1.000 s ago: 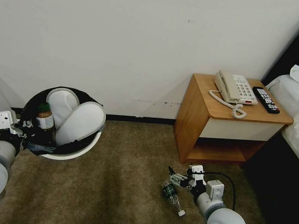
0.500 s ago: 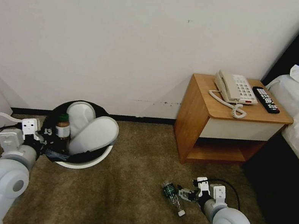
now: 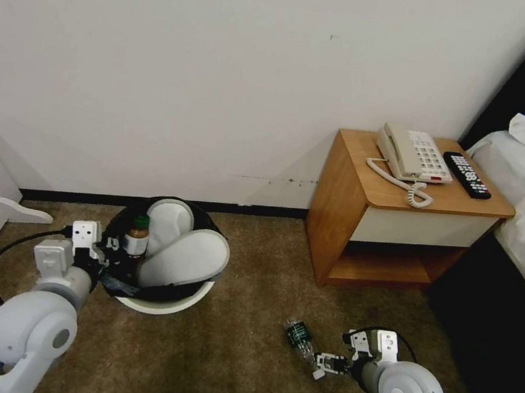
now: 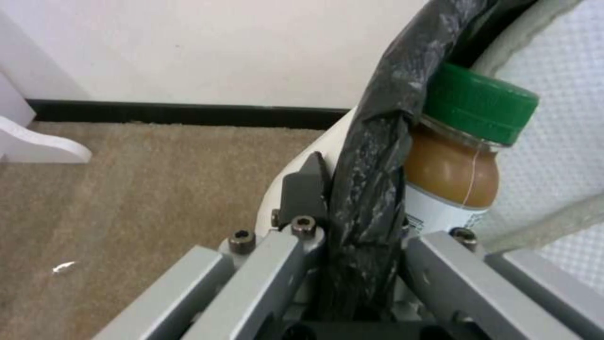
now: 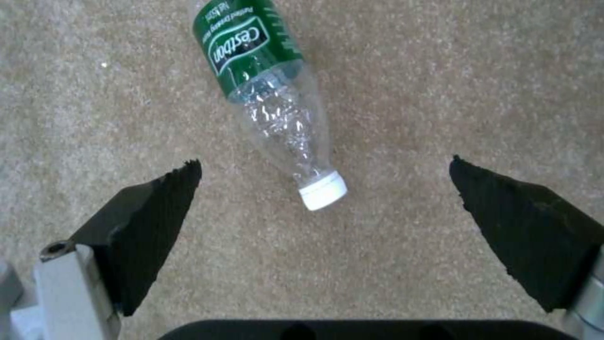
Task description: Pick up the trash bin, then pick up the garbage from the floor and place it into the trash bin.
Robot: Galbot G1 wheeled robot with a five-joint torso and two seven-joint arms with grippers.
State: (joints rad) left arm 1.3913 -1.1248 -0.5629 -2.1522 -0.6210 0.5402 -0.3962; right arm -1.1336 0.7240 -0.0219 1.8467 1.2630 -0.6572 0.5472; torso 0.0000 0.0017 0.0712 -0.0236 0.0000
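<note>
At the far left, a white curved piece (image 3: 26,212) is seen lying on the floor (image 3: 224,373) by the black baseboard (image 3: 240,207). Just to its right, the left gripper (image 3: 108,259) is clamped on the near-left rim of the trash bin (image 3: 179,305), its jaws pinching the black garbage bag (image 4: 371,189) folded over the rim. The bin is held tilted, and two white slippers (image 3: 184,257) and a brown bottle with a green cap (image 3: 136,238) are seen inside it. Farther right, a clear plastic bottle with a green label (image 5: 271,101) is seen lying on the carpet, its white cap toward the right gripper (image 3: 324,363), whose jaws are spread wide just short of the cap. A wooden nightstand (image 3: 401,214) with a telephone (image 3: 412,155) and a remote control (image 3: 467,174) is set against the wall at the far right.
</note>
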